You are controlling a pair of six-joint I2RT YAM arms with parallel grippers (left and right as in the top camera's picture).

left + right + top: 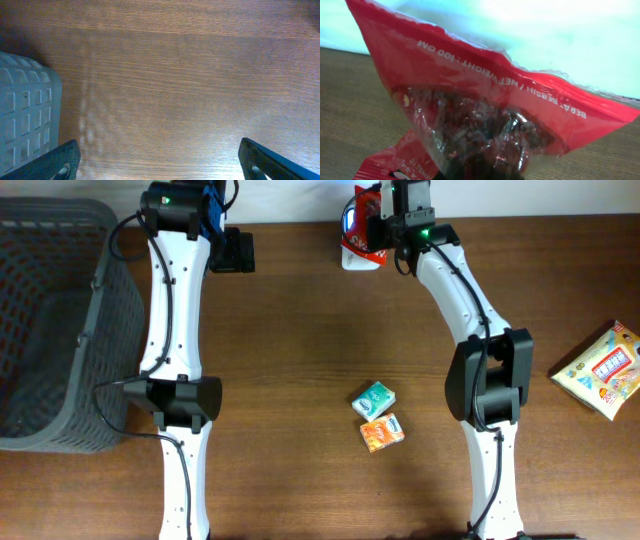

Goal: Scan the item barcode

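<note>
The item, a red snack bag (362,232) with a clear window, hangs at the far edge of the table with my right gripper (383,225) shut on it. In the right wrist view the bag (485,95) fills the frame, white print along its sealed edge, and it hides the fingers; no barcode shows. My left gripper (238,250) is at the far left beside the basket. Its fingers (60,161) stand wide apart, so the gripper (160,162) is open over bare wood.
A grey plastic basket (60,330) fills the left side, its corner (25,120) close to my left gripper. A green box (374,399) and an orange box (382,432) lie mid-table. A yellow packet (600,370) lies at the right edge.
</note>
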